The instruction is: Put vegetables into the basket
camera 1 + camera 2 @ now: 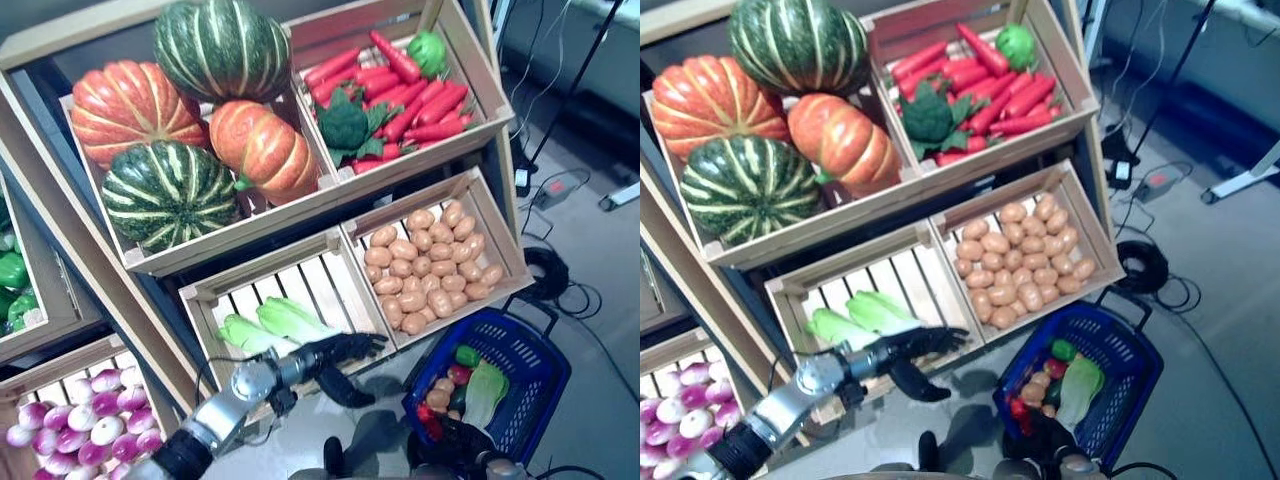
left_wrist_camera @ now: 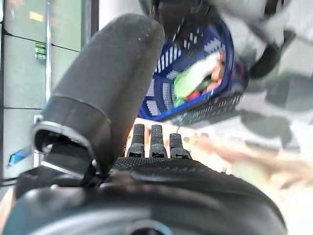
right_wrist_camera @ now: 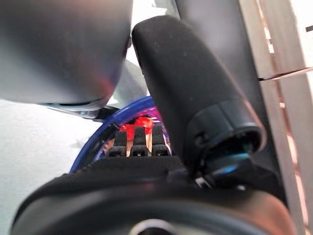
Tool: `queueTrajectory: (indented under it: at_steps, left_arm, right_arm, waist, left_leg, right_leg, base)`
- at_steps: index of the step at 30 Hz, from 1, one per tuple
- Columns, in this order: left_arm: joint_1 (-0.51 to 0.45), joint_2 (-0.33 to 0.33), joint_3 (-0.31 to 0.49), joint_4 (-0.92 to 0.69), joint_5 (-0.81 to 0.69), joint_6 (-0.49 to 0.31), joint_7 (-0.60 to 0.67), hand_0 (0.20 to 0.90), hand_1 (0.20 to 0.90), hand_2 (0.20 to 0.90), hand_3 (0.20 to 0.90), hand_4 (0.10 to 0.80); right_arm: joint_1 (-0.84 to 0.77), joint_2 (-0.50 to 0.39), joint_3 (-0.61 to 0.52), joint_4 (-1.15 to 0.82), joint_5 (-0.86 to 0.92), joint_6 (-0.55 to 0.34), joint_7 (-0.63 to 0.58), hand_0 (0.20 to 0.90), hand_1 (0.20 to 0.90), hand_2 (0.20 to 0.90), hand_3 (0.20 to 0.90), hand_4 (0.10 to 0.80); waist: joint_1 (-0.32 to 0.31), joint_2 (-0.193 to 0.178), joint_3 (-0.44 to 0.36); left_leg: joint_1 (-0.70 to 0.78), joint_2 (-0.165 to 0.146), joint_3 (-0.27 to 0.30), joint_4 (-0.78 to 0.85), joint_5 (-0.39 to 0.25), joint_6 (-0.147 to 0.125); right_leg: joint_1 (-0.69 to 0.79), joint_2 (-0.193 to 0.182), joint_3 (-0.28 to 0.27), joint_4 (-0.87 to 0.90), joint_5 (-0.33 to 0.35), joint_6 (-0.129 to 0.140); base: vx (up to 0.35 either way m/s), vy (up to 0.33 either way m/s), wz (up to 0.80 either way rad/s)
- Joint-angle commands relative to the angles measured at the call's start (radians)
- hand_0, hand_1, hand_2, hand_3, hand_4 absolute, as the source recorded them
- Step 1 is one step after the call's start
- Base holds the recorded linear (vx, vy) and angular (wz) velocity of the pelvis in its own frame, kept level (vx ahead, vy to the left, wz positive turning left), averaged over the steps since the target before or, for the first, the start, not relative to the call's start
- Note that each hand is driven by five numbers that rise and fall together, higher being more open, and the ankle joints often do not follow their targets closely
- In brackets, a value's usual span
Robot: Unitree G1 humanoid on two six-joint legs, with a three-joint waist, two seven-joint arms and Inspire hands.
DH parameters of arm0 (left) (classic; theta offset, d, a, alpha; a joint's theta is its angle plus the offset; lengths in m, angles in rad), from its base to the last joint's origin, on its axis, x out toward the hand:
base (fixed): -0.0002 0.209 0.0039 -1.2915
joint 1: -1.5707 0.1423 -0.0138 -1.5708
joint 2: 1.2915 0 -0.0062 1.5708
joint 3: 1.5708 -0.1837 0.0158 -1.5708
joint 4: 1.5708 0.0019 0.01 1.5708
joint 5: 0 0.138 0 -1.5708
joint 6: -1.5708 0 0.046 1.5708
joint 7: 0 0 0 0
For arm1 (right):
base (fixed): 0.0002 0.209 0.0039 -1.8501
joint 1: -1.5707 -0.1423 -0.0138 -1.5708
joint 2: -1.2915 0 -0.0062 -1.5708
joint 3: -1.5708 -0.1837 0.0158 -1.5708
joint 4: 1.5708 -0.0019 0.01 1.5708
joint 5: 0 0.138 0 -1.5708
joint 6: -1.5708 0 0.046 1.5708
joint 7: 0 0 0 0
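My left hand (image 1: 340, 355) is open, its fingers stretched out over the front edge of the wooden crate (image 1: 205, 297) that holds two pale green lettuces (image 1: 290, 320). It holds nothing and lies just right of the lettuces. The blue basket (image 1: 540, 350) sits low on the right, holding a lettuce (image 1: 487, 392), potatoes (image 1: 438, 396), a green pepper (image 1: 467, 355) and red pieces (image 1: 425, 415). My right hand (image 1: 460, 440) is a dark bulk at the basket's near corner. The right wrist view shows the basket's blue rim (image 3: 98, 142) just past that hand (image 3: 146, 176).
The sloping shelf carries crates of striped pumpkins (image 1: 170, 195), carrots with broccoli (image 1: 400, 100) and potatoes (image 1: 430, 265). Purple-white onions (image 1: 80, 410) fill a crate at lower left, with green peppers (image 1: 10, 275) above it. A power strip (image 1: 560, 185) and a coiled cable (image 1: 545, 270) lie on the floor to the right.
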Motion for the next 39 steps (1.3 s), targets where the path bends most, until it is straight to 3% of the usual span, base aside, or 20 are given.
queueTrajectory:
  at_steps: [1, 4, 9, 13, 18, 23, 30, 39]
  left_arm:
    - [-0.132, 0.086, 0.1, -0.08, 0.031, -0.058, 0.134, 0.9, 0.9, 0.9, 0.9, 0.8]
    - [-0.179, 0.198, 0.163, -0.087, 0.171, -0.023, 0.243, 0.9, 0.9, 0.9, 0.9, 0.8]
    - [-0.218, 0.299, 0.208, -0.045, 0.338, -0.006, 0.328, 0.9, 0.9, 0.9, 0.9, 0.8]
    - [-0.253, 0.34, 0.233, -0.002, 0.455, -0.016, 0.433, 0.9, 0.9, 0.9, 0.9, 0.8]
    - [-0.318, 0.313, 0.215, 0.057, 0.551, -0.06, 0.556, 0.9, 0.9, 0.9, 0.9, 0.8]
    - [-0.459, 0.262, 0.094, 0.092, 0.664, -0.095, 0.644, 0.9, 0.9, 0.9, 0.9, 0.8]
    - [-0.62, 0.237, -0.052, 0.138, 0.678, -0.109, 0.713, 0.9, 0.9, 0.9, 0.9, 0.8]
    - [-0.738, 0.206, -0.147, 0.123, 0.713, -0.116, 0.723, 0.9, 0.9, 0.9, 0.9, 0.8]
  right_arm:
    - [-0.053, -0.027, 0.039, -0.015, 0.044, -0.063, -0.015, 0.9, 0.9, 0.9, 0.9, 0.8]
    - [-0.074, -0.054, 0.032, -0.015, 0.089, -0.102, -0.009, 0.9, 0.9, 0.9, 0.9, 0.8]
    - [-0.107, -0.067, 0.029, -0.02, 0.132, -0.149, -0.008, 0.9, 0.9, 0.9, 0.9, 0.8]
    - [-0.132, -0.067, 0.032, -0.032, 0.158, -0.172, -0.016, 0.9, 0.9, 0.9, 0.9, 0.8]
    - [-0.172, -0.056, 0.043, -0.054, 0.183, -0.19, -0.025, 0.9, 0.9, 0.9, 0.9, 0.8]
    - [-0.247, -0.048, 0.06, -0.064, 0.186, -0.167, -0.034, 0.9, 0.9, 0.9, 0.9, 0.8]
    - [-0.315, -0.039, 0.076, -0.054, 0.185, -0.144, -0.031, 0.9, 0.9, 0.9, 0.9, 0.8]
    - [-0.377, -0.043, 0.074, -0.034, 0.194, -0.14, -0.034, 0.9, 0.9, 0.9, 0.9, 0.8]
  waist:
    - [0.017, -0.049, 0.05]
    - [0.035, -0.046, 0.109]
    - [0.054, -0.045, 0.17]
    - [0.068, -0.05, 0.208]
    - [0.072, -0.068, 0.252]
    - [0.06, -0.09, 0.297]
    - [0.037, -0.103, 0.334]
    - [0.015, -0.098, 0.363]
  left_leg:
    - [-0.071, -0.015, -0.07, 0.008, -0.019, -0.008]
    - [-0.127, -0.023, -0.095, 0.018, 0.001, -0.009]
    - [-0.214, -0.036, -0.121, 0.074, 0.007, -0.013]
    - [-0.276, -0.044, -0.132, 0.112, 0.009, -0.018]
    - [-0.328, -0.05, -0.136, 0.134, 0.014, -0.02]
    - [-0.372, -0.05, -0.128, 0.147, 0.025, -0.024]
    - [-0.386, -0.049, -0.107, 0.141, 0.031, -0.025]
    - [-0.424, -0.052, -0.093, 0.184, 0.025, -0.032]
  right_leg:
    - [-0.029, -0.047, 0.005, 0.069, -0.035, 0.013]
    - [-0.066, -0.037, -0.002, 0.079, -0.032, -0.001]
    - [-0.119, -0.034, -0.019, 0.107, -0.034, -0.014]
    - [-0.165, -0.034, -0.033, 0.129, -0.034, -0.018]
    - [-0.213, -0.03, -0.039, 0.148, -0.03, -0.024]
    - [-0.264, -0.022, -0.033, 0.174, -0.023, -0.025]
    - [-0.297, -0.019, -0.026, 0.186, -0.014, -0.02]
    - [-0.338, -0.027, -0.022, 0.22, -0.014, -0.019]
  base:
    - [-0.108, 0.006, 0.05]
    - [-0.161, -0.024, 0.17]
    - [-0.106, -0.034, 0.18]
    - [-0.093, -0.037, 0.19]
    - [-0.08, -0.03, 0.07]
    - [-0.077, 0.004, 0.01]
    - [-0.038, 0.012, -0.05]
    - [-0.007, 0.006, -0.07]
